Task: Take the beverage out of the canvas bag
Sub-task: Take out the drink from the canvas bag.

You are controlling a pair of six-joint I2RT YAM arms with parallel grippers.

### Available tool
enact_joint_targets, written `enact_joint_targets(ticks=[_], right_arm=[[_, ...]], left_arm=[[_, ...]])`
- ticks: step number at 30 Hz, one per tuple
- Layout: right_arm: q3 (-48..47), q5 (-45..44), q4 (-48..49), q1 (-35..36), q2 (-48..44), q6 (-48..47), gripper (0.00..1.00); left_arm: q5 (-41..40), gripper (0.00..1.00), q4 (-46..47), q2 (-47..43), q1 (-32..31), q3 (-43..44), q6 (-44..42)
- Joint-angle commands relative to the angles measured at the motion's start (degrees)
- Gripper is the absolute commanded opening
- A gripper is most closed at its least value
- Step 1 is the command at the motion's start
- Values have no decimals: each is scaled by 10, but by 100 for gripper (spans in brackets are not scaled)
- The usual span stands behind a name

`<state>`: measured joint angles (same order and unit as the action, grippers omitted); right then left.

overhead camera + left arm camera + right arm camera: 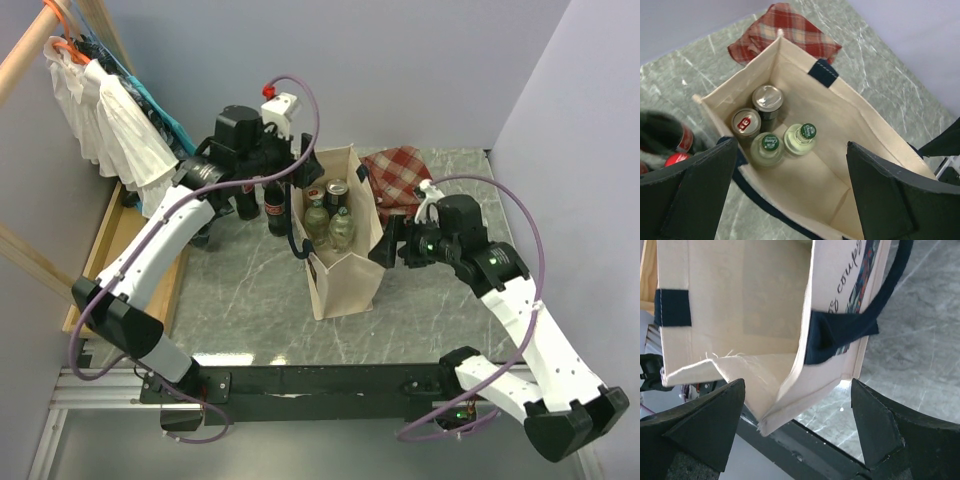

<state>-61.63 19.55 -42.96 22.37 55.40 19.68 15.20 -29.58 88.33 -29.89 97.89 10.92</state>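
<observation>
The cream canvas bag stands upright mid-table with its mouth open. Inside, two cans and two clear green-capped bottles stand at the far end, all of them beverages. My left gripper hangs open above the bag's far left corner, its fingers straddling the mouth and nothing between them. In the top view it is at the bag's left rim. My right gripper is open at the bag's right side. A top corner of the bag and a navy handle lie between its fingers, unpinched.
Two cola bottles stand on the table just left of the bag. A red checked cloth lies to the right of its far end. A wooden tray and hanging clothes line the left side. The tabletop is under the right gripper.
</observation>
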Motion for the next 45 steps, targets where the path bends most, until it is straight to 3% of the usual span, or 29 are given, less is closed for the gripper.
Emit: enact_joint_targets(ticks=[1,31,45], right_arm=[[18,-7,-20,8,-35,20,92],[77,-29,-84,46,-67,27,92],[91,-29,-70,47,-68,26,92]], left_arm=[[18,95,-34,32,-23,50,-36],[4,89,-100,132,-73,107,-67],[-23,88,-67,205,-87,86,-59]])
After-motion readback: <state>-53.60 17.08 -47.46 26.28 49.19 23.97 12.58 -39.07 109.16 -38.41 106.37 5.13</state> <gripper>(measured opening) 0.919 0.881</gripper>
